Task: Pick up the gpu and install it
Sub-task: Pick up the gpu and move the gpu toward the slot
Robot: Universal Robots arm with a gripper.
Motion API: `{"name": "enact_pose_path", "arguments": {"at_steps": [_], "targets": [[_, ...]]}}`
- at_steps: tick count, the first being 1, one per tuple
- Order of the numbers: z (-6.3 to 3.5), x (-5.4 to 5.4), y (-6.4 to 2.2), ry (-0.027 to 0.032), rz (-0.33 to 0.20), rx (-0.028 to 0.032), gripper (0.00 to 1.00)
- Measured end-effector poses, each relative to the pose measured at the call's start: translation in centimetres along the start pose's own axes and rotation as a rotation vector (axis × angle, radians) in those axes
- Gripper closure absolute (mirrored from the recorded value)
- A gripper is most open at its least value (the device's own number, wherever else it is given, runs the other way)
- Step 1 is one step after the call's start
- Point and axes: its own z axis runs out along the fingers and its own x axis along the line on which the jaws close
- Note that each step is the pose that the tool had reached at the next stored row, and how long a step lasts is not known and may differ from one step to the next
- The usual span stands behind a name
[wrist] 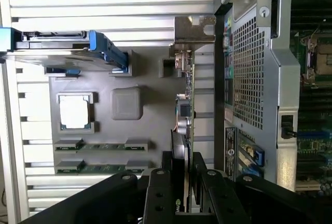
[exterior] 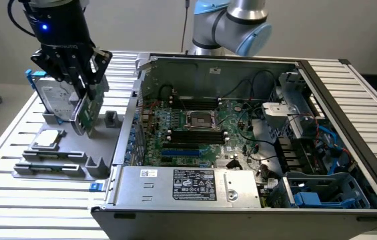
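I am gripping the upright gpu [exterior: 89,114] between partly closed jaws, its long axis alongside the computer case [wrist: 254,68] on the exterior view's right.

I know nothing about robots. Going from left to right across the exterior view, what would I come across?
Hard drive in a blue frame → gpu standing on edge → processor socket on the motherboard → blue plastic caddy in the computer case's corner.
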Motion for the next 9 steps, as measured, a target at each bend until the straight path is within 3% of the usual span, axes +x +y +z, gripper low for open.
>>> {"name": "enact_pose_path", "arguments": {"at_steps": [9], "targets": [[-2.78,-1.6,0.03,0.0002,-0.006,-0.0096,0.74]]}}
